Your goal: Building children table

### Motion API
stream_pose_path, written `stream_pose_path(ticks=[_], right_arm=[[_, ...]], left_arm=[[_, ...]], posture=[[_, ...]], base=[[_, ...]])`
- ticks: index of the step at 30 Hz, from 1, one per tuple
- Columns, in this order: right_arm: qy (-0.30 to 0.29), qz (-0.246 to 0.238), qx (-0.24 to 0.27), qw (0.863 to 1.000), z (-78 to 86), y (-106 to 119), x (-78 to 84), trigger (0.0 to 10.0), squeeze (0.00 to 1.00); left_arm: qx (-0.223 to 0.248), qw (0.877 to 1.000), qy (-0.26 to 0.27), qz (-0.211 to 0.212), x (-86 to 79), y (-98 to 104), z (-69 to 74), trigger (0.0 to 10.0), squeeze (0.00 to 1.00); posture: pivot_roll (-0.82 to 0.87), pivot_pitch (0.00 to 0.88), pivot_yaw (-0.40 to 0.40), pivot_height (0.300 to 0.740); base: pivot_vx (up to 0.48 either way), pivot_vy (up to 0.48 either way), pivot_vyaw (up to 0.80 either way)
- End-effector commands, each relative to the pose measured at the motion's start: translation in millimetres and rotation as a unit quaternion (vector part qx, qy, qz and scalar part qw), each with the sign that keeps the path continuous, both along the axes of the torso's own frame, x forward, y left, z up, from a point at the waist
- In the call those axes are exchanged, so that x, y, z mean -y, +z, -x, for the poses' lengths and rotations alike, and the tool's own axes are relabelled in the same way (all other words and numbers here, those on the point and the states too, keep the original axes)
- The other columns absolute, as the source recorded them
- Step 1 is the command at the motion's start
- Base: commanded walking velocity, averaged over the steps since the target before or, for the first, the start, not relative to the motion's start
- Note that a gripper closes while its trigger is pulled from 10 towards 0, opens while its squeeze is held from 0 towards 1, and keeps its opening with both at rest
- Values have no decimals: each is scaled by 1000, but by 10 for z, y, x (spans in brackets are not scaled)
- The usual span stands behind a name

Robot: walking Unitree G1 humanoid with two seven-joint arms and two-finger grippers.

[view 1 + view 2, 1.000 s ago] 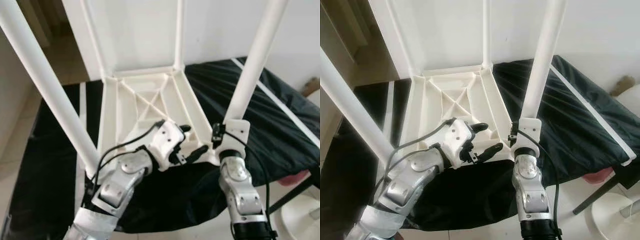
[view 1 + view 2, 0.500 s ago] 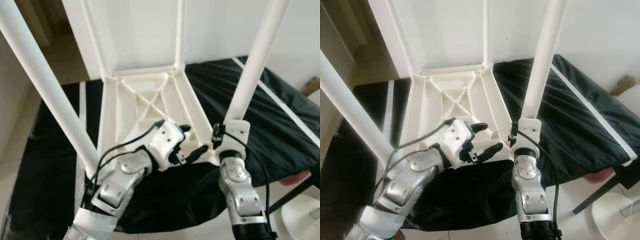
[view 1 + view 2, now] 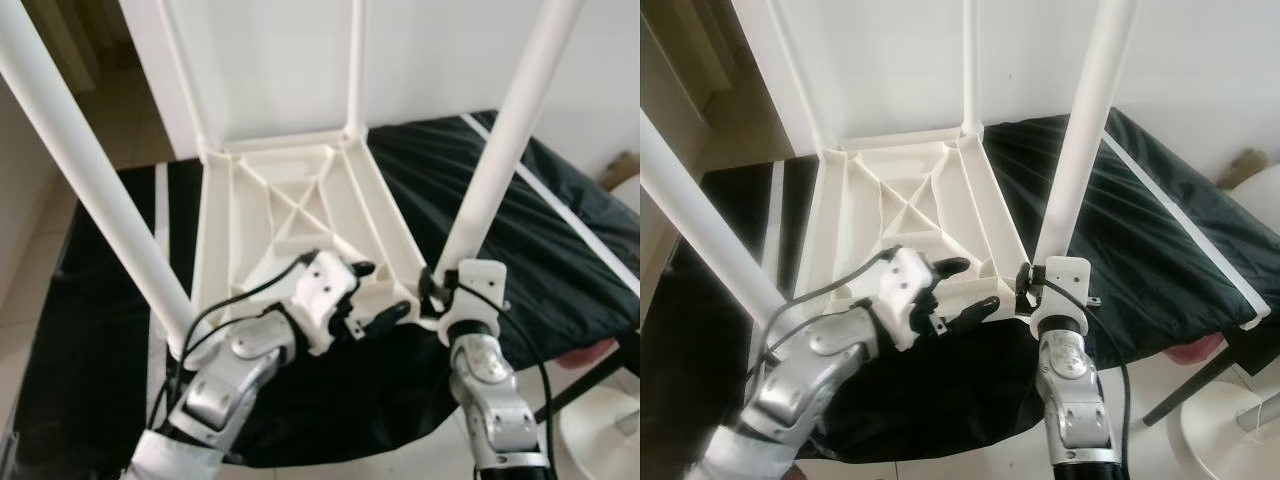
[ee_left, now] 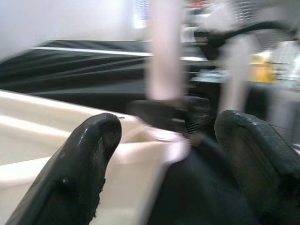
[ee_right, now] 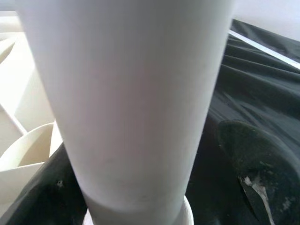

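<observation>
While the white plastic children's table [image 3: 300,215] lies upside down on a worktop draped in black cloth [image 3: 560,240], its ribbed underside faces up and four white legs rise from its corners; this is how the left eye view has it, with the table's far edge toward the white wall [image 3: 440,50] and its near edge at the worktop's near edge. At that near edge the left hand [image 3: 375,295] sits with its two black fingers spread apart, one over the table's rim and one just outside it, closed on nothing. The right hand [image 3: 437,290] is pressed against the base of the near right leg [image 3: 500,170], at the table's near right corner. From the right eye view the same layout shows, with the near left leg [image 3: 700,230] slanting up past the silver left arm. Seen from the left wrist (blurred), the fingers [image 4: 79,164] stand wide, the cream rim of the table between them. Looking along the right wrist, the leg looms close and a black finger [image 5: 253,164] lies on each side of it; whether that hand grips the leg cannot be told.
</observation>
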State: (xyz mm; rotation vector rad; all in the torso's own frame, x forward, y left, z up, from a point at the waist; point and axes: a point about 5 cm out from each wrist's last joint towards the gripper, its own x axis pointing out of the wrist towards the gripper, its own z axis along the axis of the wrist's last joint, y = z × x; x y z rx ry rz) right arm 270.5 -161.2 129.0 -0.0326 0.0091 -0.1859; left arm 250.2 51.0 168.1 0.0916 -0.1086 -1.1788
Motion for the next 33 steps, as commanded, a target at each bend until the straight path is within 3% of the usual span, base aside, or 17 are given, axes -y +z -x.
stream_pose_path(ticks=[1,8,9,10,14,16,18,22,24,28,30,33], right_arm=[[-4,-4,2,1000,16,-6,65,10000,0],[18,-1,9,1000,1,-6,75,10000,0],[30,-5,8,1000,-10,-15,79,10000,0],[30,-5,8,1000,-10,-15,79,10000,0],[74,-32,4,997,-11,-44,50,10000,0],[74,-32,4,997,-11,-44,50,10000,0],[84,-29,5,996,-9,-42,45,10000,0],[104,-27,6,994,1,-45,36,10000,0],[105,-26,5,994,2,-48,35,10000,0],[116,-18,1,993,11,-71,45,10000,0],[119,-12,0,993,13,-74,62,10000,0],[120,-9,0,993,9,-75,83,10000,0]], left_arm=[[-17,999,-29,2,-88,0,46,10000,0],[-72,996,-54,-12,-460,-62,167,10000,0],[-79,994,-60,-35,-608,-92,234,10000,0],[-79,994,-60,-35,-608,-92,234,10000,0],[-128,989,-69,-41,-876,-147,391,10000,0],[-128,989,-69,-41,-876,-147,391,10000,0],[-133,989,-53,-40,-965,-146,385,10000,0],[-121,989,43,-73,-1389,-187,333,10000,0],[-119,988,55,-76,-1449,-200,340,10000,0],[-165,970,139,-107,-2010,-345,399,10000,0],[-172,965,169,-107,-2200,-306,411,10000,0],[-175,962,183,-103,-2309,-268,443,10000,0]], posture=[[-30,0,22,740],[-26,0,24,740],[-15,0,25,740],[-15,0,25,740],[2,2,26,740],[2,2,26,740],[7,6,24,740],[12,12,19,740],[12,12,19,740],[12,22,15,740],[12,24,12,740],[12,24,12,740]], base=[[0,0,0],[0,0,0],[0,0,0],[0,0,0],[0,0,0],[0,0,0],[0,0,0],[0,0,0],[0,0,0],[0,0,0],[0,0,0],[0,0,0]])
